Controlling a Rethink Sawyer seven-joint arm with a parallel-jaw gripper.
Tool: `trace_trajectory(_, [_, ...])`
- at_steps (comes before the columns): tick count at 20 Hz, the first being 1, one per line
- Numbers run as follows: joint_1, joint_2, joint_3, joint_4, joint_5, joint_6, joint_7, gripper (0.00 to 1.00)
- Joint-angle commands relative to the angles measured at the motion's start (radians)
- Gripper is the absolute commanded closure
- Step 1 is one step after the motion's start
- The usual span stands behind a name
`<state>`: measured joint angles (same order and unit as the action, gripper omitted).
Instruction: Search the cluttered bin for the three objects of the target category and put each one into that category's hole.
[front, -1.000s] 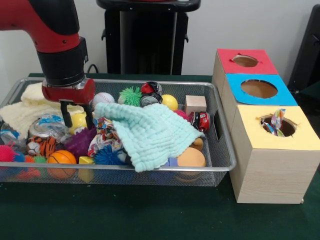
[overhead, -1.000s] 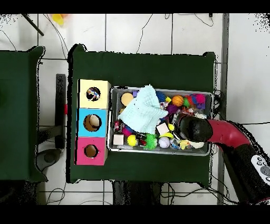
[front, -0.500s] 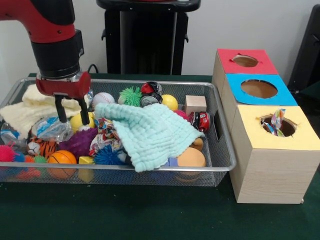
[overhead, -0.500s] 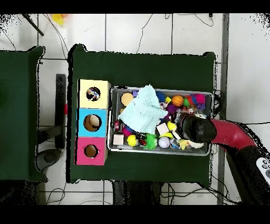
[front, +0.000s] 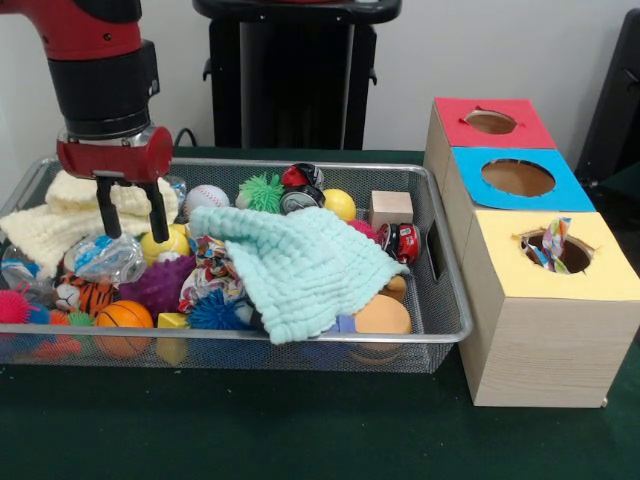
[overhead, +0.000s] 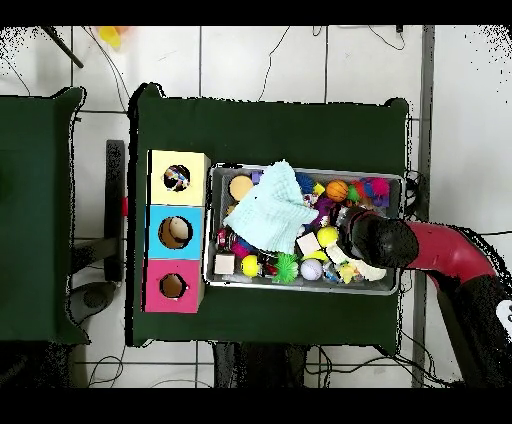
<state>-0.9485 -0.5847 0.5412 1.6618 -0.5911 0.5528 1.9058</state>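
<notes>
Green cloth covers the table (front: 300, 440), with a wire bin (front: 440, 330) full of toys on it. At the bin's left end the gripper (front: 131, 222) hangs with fingers apart and empty, over a cream cloth (front: 40, 225), beside a yellow ball (front: 170, 243). A mint cloth (front: 300, 265) drapes the middle. Right of the bin stands a box with red (front: 490, 122), blue (front: 517, 177) and yellow (front: 560, 250) holes; something colourful pokes from the yellow one.

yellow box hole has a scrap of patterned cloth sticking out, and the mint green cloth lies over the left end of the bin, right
Not quite. In the front view the mint green cloth lies over the bin's middle and right part. The patterned scrap does stick out of the yellow box hole.
</notes>
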Motion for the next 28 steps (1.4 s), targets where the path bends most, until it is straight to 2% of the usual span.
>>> trace_trajectory(1, [-0.02, 0.041, 0.065, -0.008, -0.011, 0.099, -0.212, 0.0])
trace_trajectory(9, [-0.052, 0.096, 0.075, -0.063, -0.033, 0.11, -0.28, 0.0])
trace_trajectory(19, [-0.099, 0.117, 0.099, -0.11, -0.046, 0.171, -0.347, 0.0])
trace_trajectory(24, [-0.103, 0.135, 0.101, -0.112, -0.069, 0.155, -0.337, 0.0])
trace_trajectory(28, [-0.063, 0.158, 0.074, -0.101, -0.112, 0.071, -0.25, 0.0])
